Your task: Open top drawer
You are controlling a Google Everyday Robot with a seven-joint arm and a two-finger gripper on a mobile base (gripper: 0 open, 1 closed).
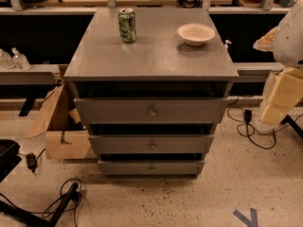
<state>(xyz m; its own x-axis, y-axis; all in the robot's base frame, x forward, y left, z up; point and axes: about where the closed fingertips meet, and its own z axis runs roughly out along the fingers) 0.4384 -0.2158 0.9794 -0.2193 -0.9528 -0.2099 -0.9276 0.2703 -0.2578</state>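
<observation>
Top drawer [109,110] – gripper [283,91] at right edge, fully open – best takes knob [152,111] squarely, pulls straight.

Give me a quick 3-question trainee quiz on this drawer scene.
1. True or false: the hand is touching the knob of the top drawer.
2. In the camera view, what stands left of the bowl on the cabinet? A) can B) mug C) plate
3. Fill in: the cabinet shows ___ drawers, each with a knob.

Key: 1 false, the hand is off to the cabinet's right, apart from it. 2 A. 3 three.
</observation>
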